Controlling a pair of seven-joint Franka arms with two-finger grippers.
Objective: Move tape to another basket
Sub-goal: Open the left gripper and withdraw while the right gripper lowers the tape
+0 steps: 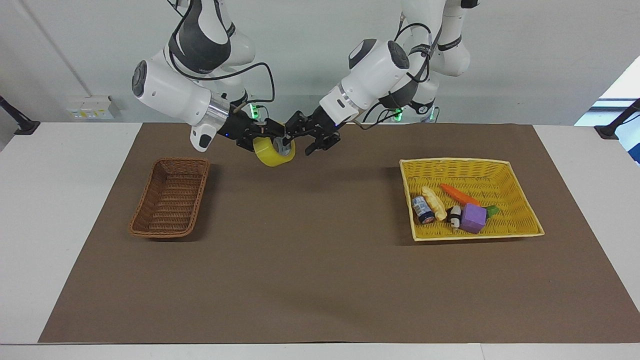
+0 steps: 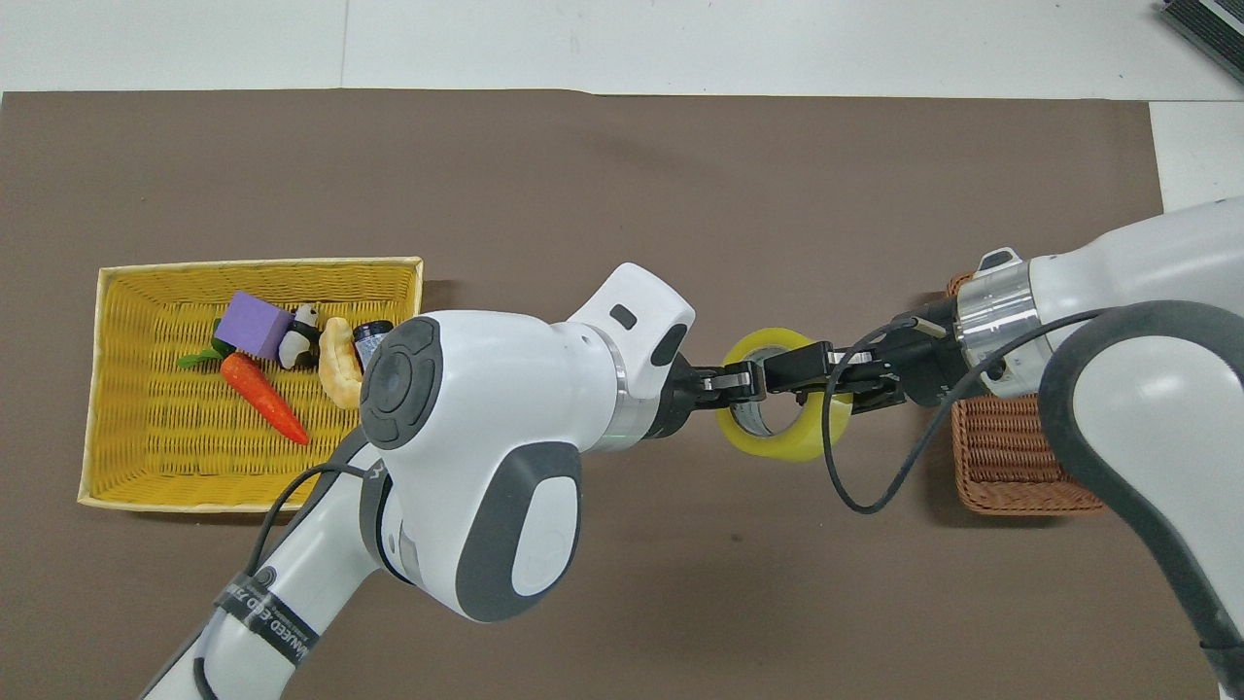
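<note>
Step in hand: you are at the handover, judging by both claws meeting at the tape in the air above the brown mat, over the robots' edge of the desk, around the middle of its length.
Right claw: your right claw has its fingers closed on the roll's rim, and the roll hangs from it with the grey core facing the camera across the desk.
Left claw: your left claw has its fingers spread apart beside the roll; as far as the facing view shows, it grips nothing.
Tape: off the desk, in neither basket, carried by the right arm alone as it appears.
Brown basket: the basket sits empty toward the right arm's end of the desk, well apart from the roll.
Yellow basket: the yellow basket lies toward the left arm's end, holding a carrot, a purple block and a few small items.
Next move: draw the left arm clear of the roll first, then swing the right arm over the brown basket, lower, and only then let go.
Watch for: that basket is narrow, so centre the roll over it before you release.
</note>
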